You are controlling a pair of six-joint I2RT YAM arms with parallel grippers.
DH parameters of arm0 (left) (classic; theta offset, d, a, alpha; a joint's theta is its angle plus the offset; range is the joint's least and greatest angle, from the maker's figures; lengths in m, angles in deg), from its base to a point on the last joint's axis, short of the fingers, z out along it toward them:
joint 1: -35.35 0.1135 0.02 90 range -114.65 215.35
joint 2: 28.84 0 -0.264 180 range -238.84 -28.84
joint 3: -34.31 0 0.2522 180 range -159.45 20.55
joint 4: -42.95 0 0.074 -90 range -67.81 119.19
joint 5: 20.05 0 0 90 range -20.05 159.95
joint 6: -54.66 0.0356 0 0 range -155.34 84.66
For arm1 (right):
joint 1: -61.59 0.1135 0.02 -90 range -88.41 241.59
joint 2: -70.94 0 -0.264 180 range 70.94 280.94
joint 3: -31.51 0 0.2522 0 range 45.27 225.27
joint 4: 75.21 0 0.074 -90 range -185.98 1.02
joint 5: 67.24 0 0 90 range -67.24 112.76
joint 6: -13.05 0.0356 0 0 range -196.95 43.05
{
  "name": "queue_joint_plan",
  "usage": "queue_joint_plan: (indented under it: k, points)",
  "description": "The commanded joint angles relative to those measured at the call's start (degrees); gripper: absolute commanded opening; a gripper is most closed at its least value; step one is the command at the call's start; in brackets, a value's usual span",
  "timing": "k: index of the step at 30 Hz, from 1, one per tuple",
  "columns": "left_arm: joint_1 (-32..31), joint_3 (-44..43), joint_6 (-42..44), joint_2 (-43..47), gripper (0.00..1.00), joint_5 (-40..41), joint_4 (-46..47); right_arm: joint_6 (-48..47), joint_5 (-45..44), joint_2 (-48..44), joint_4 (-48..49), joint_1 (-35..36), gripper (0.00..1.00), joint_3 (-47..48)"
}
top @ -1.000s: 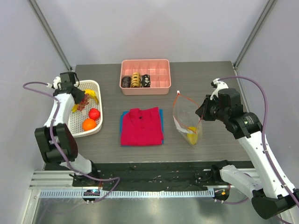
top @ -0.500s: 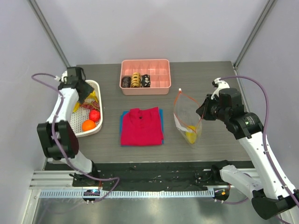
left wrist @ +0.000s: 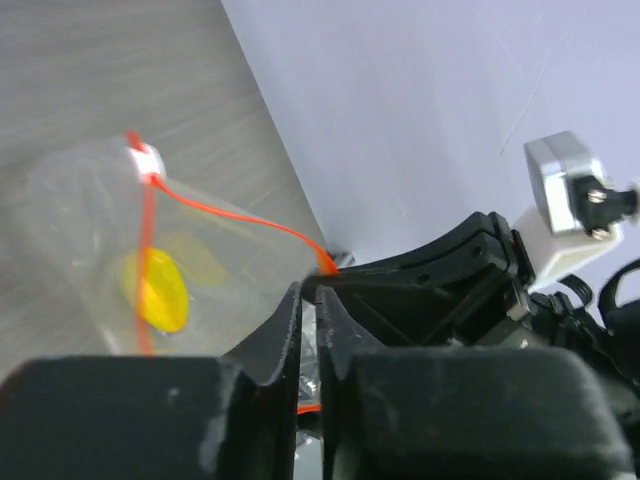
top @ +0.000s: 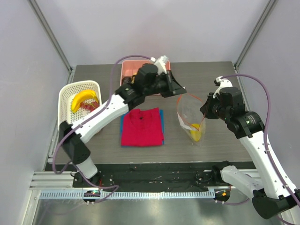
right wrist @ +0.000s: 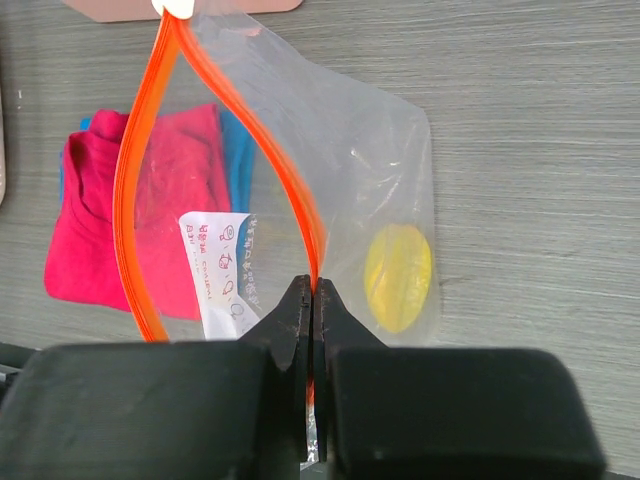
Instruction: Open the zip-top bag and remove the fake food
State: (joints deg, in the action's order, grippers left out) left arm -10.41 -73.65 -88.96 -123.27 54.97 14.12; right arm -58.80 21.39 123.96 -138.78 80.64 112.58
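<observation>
My right claw (right wrist: 312, 300) is clenched on the orange zip strip (right wrist: 125, 200) of the zip-top bag (right wrist: 370, 150), whose mouth gapes just ahead. My left claw (left wrist: 310, 300) pinches the opposite rim. Yellow fake food (right wrist: 398, 277) lies beyond, low inside. I judge it best to pull apart gently, with both grips firm.

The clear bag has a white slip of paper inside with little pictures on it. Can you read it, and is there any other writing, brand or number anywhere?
White paper slip inside the zip-top bag: small drawings and lines of print, too small to read in any view.
Red shirt: no words or logo visible.
White basket: no label visible.
Nothing else in these pictures carries readable text.
</observation>
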Motion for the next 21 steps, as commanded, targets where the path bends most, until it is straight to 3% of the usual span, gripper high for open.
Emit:
queue_joint_plan:
  k: [1,2,5,11,19,21]
  points:
    - [-3.6,-9.1,-6.5,-7.8,0.08,3.2,-7.7,-0.4,-2.7,0.1,1.4,0.3,0.01,3.2]
    - [-4.1,-13.2,-8.4,-9.1,0.06,7.2,-15.4,-0.2,-2.9,0.0,1.4,0.2,0.01,3.3]
    - [-5.2,-19.8,-10.1,-13.7,0.07,12.0,-22.2,1.4,-3.9,-0.1,1.0,0.3,0.01,3.0]
    - [-7.9,-26.2,-18.1,-23.0,0.07,12.8,-24.9,8.5,-4.4,-0.4,2.6,0.2,0.01,1.0]
    - [-9.8,-42.5,-20.2,-32.7,0.09,18.3,-35.6,14.3,-2.8,-0.8,5.9,0.2,0.01,-0.7]
    - [-9.9,-42.4,-20.8,-33.6,0.09,17.8,-35.9,15.0,-2.9,-0.9,6.6,0.2,0.01,-0.6]
